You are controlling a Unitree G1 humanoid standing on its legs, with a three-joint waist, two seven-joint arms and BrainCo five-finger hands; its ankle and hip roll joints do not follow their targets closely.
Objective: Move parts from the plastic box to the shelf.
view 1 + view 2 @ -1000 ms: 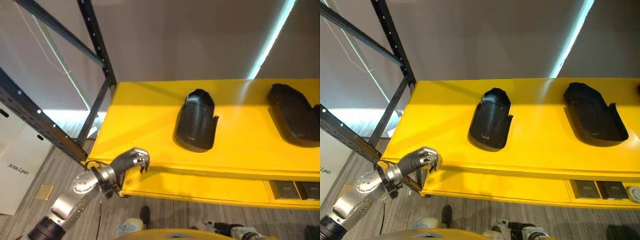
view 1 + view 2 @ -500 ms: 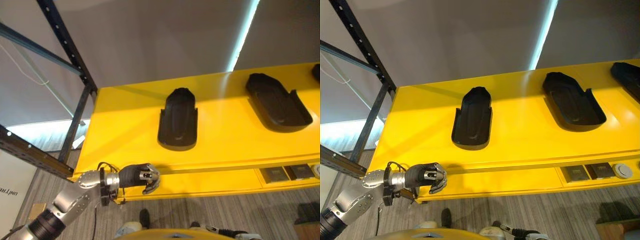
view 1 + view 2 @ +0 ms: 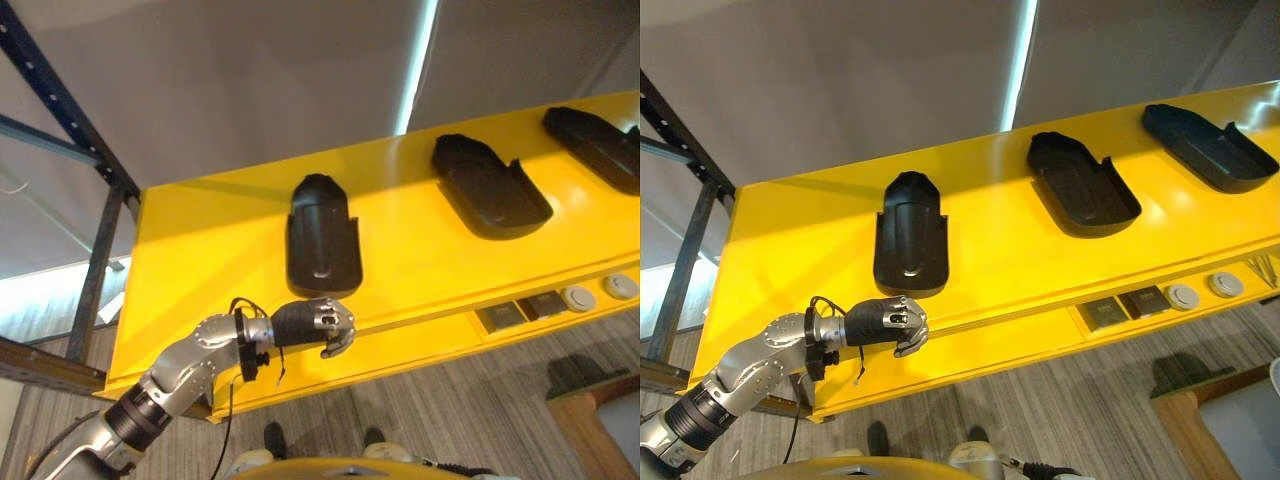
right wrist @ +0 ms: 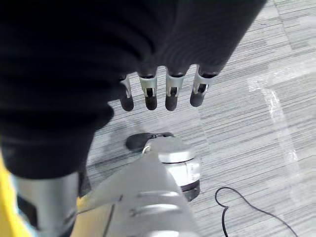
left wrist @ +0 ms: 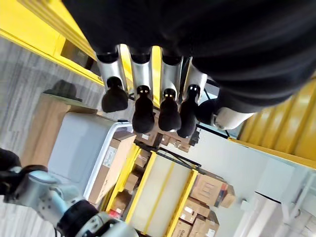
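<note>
- Three black parts lie on the yellow shelf (image 3: 200, 260): the near part (image 3: 322, 235) in front of the left arm, a second part (image 3: 488, 186) further along, and a third part (image 3: 598, 142) at the far end.
- All three rest flat and well apart from each other.
- The plastic box is not something I can point to here.
- The left hand (image 3: 322, 322) hangs at the front edge of the shelf, just below the near part and not touching it.
- Its fingers (image 5: 143, 108) are curled loosely and pressed side by side, and they hold nothing.
- The right hand (image 4: 163, 94) hangs low over the grey floor (image 4: 256, 103); its fingers are relaxed and empty.
- My judgement: the parts were already on the shelf, and the left hand is moving empty along its front edge.
- Risk: if the left hand lifts, its fingers could catch the shelf edge or push the near part out of place.
</note>
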